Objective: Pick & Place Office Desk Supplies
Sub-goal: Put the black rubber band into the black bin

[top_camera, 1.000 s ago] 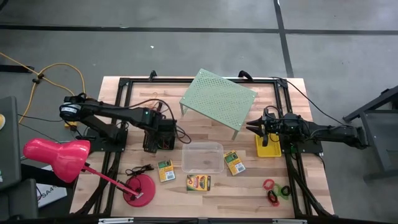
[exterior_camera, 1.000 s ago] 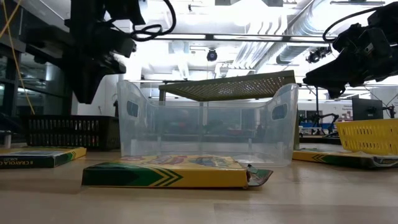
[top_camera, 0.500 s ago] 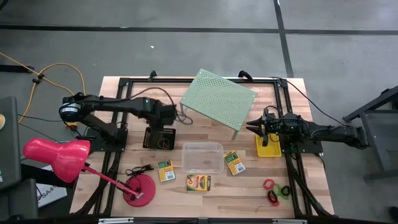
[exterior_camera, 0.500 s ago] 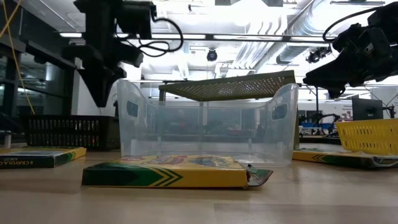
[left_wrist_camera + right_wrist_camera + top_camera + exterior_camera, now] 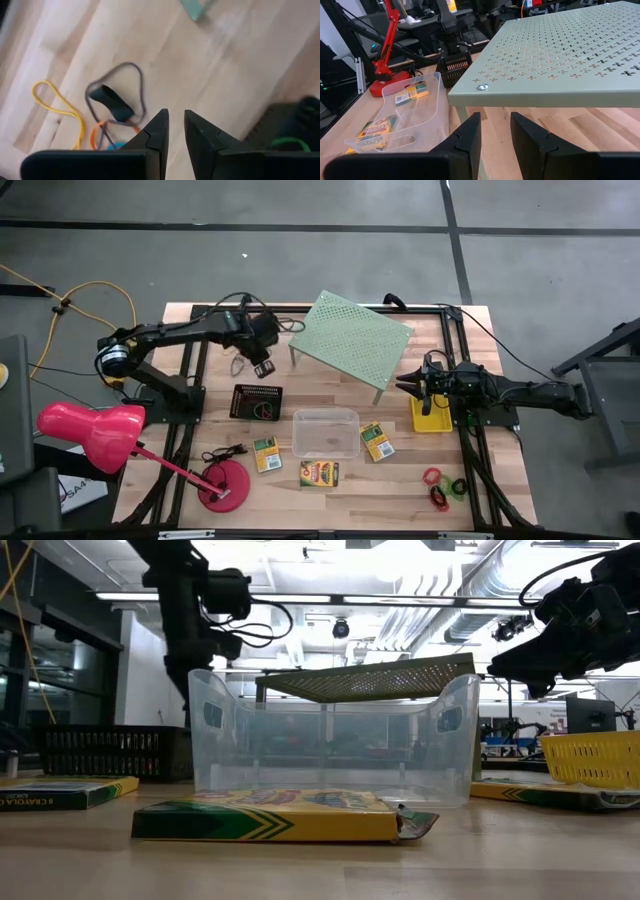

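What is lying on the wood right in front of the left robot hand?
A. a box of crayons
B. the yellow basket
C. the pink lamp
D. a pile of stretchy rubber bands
D: the left wrist view shows the left hand pointing down at a tangle of rubber bands, yellow, grey, orange and blue, loose on the bare wooden table, with nothing between its fingers.

The rubber bands [image 5: 107, 117] were partly hidden behind the left gripper [image 5: 176, 131] in its wrist view. In the low view, the black mesh tray [image 5: 105, 752] was partly hidden behind the clear tub [image 5: 330, 740], and the yellow basket [image 5: 592, 758] was cut off by the edge.
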Robot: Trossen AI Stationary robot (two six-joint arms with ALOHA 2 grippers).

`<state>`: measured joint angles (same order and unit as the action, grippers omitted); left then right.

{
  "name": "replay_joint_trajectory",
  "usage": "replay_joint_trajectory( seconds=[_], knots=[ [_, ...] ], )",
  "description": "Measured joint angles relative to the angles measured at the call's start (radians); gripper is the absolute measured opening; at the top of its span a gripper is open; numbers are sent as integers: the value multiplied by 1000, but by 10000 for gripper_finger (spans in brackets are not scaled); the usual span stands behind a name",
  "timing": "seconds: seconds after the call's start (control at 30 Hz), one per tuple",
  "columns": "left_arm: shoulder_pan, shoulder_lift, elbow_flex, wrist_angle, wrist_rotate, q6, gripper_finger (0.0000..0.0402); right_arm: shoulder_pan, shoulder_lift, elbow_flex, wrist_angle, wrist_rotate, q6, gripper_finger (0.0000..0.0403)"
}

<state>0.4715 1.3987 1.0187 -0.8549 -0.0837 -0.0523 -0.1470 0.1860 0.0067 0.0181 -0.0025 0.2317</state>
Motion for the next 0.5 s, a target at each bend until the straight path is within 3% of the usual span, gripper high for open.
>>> replay_joint_trajectory(
  seconds=[0.3,0.5],
  knots=[
    [76,0,0,8,-1,-4,56,0,0,0,0,0,0,94],
    [112,0,0,8,-24,-84,56,0,0,0,0,0,0,94]
  ],
)
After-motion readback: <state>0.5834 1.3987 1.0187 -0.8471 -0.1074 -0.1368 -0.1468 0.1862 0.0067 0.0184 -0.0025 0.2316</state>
